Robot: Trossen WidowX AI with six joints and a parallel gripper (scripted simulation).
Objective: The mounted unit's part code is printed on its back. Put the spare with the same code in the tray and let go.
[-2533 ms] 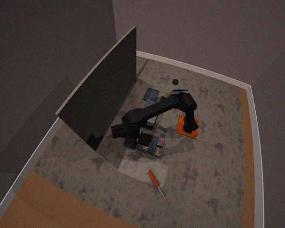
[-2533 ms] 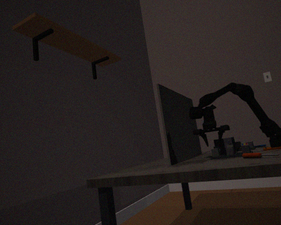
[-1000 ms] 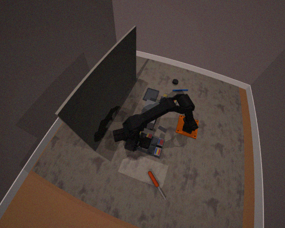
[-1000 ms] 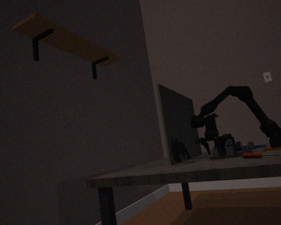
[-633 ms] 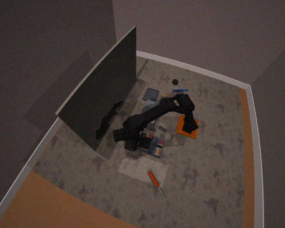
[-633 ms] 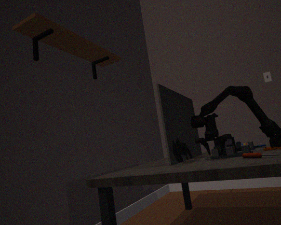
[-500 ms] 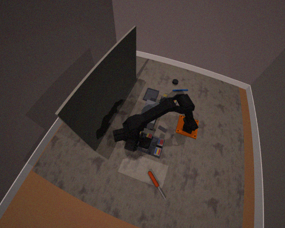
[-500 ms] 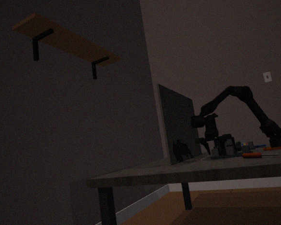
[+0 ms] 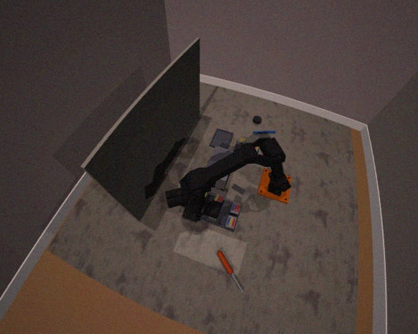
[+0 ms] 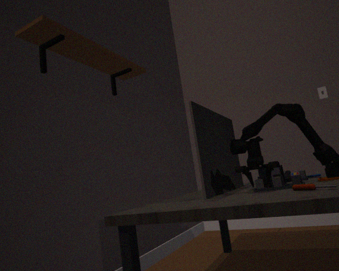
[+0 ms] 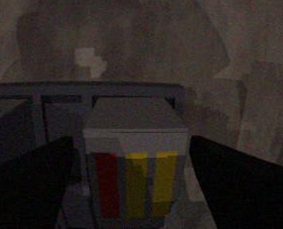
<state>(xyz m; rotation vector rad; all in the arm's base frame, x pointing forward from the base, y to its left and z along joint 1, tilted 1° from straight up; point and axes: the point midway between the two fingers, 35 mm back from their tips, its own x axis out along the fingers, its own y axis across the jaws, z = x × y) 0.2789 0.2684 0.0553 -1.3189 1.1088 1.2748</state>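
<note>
My gripper (image 10: 267, 185) (image 11: 132, 145) is open, its fingers on either side of a grey spare (image 11: 137, 184) with one red and two yellow bars. In the wrist view, gaps show between spare and fingers. The spare stands in the end slot of a dark rack (image 11: 33, 90) (image 9: 221, 226). Other spares with striped labels (image 9: 235, 208) (image 9: 231, 221) stand in the rack, and part of another spare (image 11: 5, 123) shows at the wrist view's left. A shallow dark square tray (image 9: 221, 137) lies near the tall panel. The arm partly hides the grey parts beside it; the mounted unit's code is not readable.
A tall dark panel (image 9: 148, 125) (image 10: 214, 148) stands behind the gripper. An orange-handled screwdriver (image 9: 224, 261) (image 10: 303, 186) lies on the near side of the rack, partly over a pale sheet (image 9: 198, 244). A blue pen-like stick (image 9: 264, 132) and a small black disc (image 9: 257, 119) lie beyond the arm.
</note>
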